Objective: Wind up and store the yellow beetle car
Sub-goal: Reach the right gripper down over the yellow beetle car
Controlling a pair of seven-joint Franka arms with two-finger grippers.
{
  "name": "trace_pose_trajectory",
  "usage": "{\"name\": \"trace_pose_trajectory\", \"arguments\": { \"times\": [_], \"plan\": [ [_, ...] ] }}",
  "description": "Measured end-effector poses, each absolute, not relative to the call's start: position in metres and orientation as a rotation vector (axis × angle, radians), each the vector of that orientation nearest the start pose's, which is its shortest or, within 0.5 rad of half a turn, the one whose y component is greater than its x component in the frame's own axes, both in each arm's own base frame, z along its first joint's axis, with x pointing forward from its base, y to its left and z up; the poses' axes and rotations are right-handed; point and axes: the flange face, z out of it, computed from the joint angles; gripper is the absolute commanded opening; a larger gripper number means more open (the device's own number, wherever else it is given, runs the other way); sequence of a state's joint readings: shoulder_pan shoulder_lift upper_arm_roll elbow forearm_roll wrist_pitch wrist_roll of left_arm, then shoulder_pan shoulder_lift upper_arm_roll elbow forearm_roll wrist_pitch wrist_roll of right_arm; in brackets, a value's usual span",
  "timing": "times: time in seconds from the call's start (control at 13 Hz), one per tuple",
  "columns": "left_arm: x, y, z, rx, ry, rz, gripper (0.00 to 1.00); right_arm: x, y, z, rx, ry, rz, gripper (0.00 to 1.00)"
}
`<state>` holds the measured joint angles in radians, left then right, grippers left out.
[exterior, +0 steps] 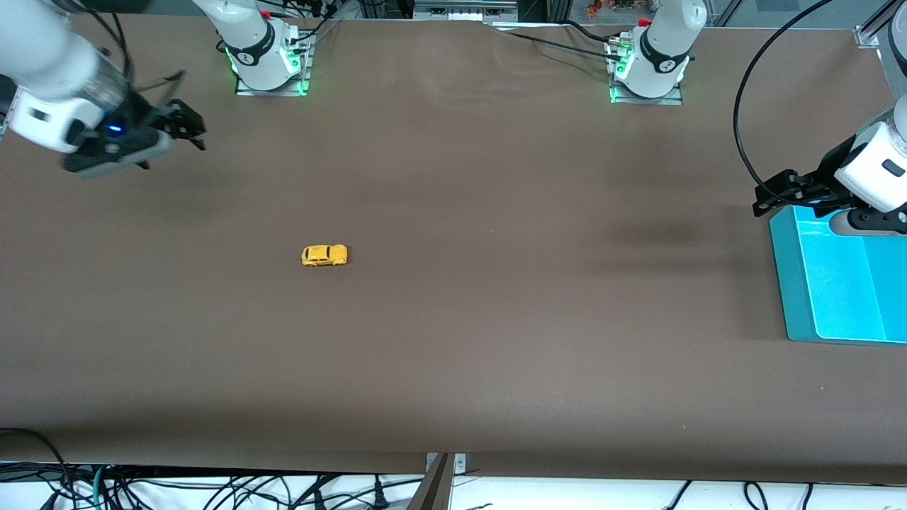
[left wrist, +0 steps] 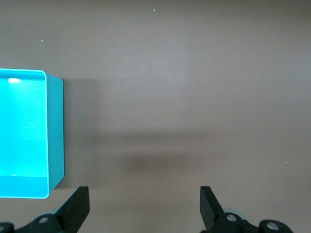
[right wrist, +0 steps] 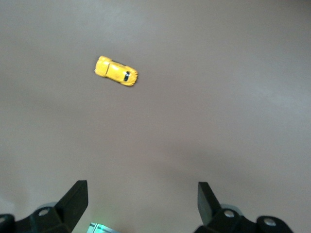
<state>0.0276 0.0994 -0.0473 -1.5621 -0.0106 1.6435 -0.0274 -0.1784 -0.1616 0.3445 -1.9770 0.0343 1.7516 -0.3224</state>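
Observation:
The yellow beetle car [exterior: 324,255] sits alone on the brown table, toward the right arm's end of the middle. It also shows in the right wrist view [right wrist: 116,71], well away from the fingers. My right gripper [exterior: 186,127] is open and empty, up in the air over the table near the right arm's base. My left gripper [exterior: 779,193] is open and empty, over the table beside the edge of the turquoise bin [exterior: 793,283]. The left wrist view shows the bin's wall [left wrist: 56,131] and bare table between the open fingers.
The turquoise bin stands at the left arm's end of the table. The two arm bases [exterior: 268,57] [exterior: 648,64] stand along the table's edge farthest from the front camera. Cables hang below the nearest edge.

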Motion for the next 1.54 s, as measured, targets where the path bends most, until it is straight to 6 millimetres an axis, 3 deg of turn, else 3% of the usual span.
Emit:
{"name": "trace_pose_trajectory", "arguments": {
  "times": [0.31,0.54,0.85,1.15,1.54],
  "plan": [
    [0.589,-0.011,0.578,-3.156,-0.014,0.028,1.0,0.485,0.145,0.453,-2.945,-1.159,0.079,1.0],
    [0.59,-0.011,0.578,-3.156,-0.014,0.028,1.0,0.493,0.171,0.389,-2.777,-1.44,0.017,1.0],
    [0.59,-0.011,0.578,-3.156,-0.014,0.029,1.0,0.52,0.178,0.311,-2.498,-1.804,-0.076,1.0],
    [0.591,-0.011,0.575,-3.156,-0.014,0.035,1.0,0.536,0.184,0.271,-2.396,-2.0,-0.113,1.0],
    [0.591,-0.011,0.575,-3.156,-0.014,0.038,1.0,0.538,0.191,0.235,-2.311,-2.118,-0.13,0.99]
  ]
}}
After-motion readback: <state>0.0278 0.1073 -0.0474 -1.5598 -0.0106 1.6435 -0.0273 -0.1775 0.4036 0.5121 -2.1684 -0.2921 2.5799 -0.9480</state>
